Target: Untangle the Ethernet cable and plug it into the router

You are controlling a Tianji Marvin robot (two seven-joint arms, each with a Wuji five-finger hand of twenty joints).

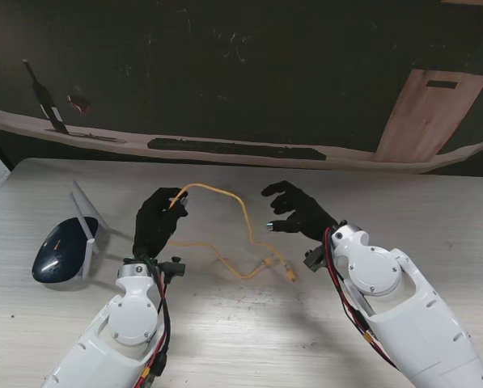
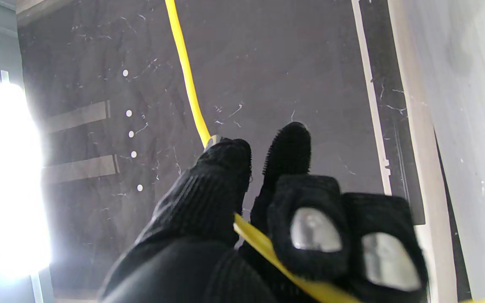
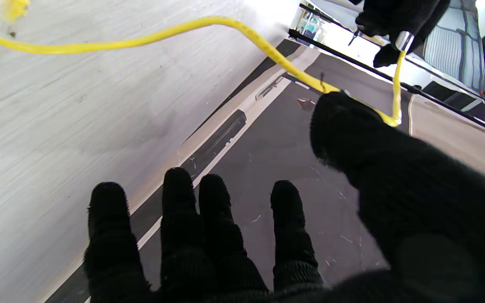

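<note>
Yellow Ethernet cable (image 1: 239,212) arches up from the pale wooden tabletop (image 1: 249,339), pinched by the black-gloved left hand (image 1: 157,220); beside the cable, the right hand (image 1: 299,210) hovers, fingers spread, empty.

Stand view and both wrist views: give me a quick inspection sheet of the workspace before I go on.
Surface: pale wood-grain table, bare around the job's things.
Job's things: dark blue oval router with white antennas, on the table at the left; thin yellow Ethernet cable looping between the hands, its plug end lying on the table.
Clutter: nothing seen.
Grippers: black-gloved left hand pinching the cable, as its wrist view shows; black-gloved right hand with fingers spread, holding nothing.
Cables: red and black wiring along both forearms.
Surroundings: dark upright backdrop beyond the table, a wooden board at the far right.
</note>
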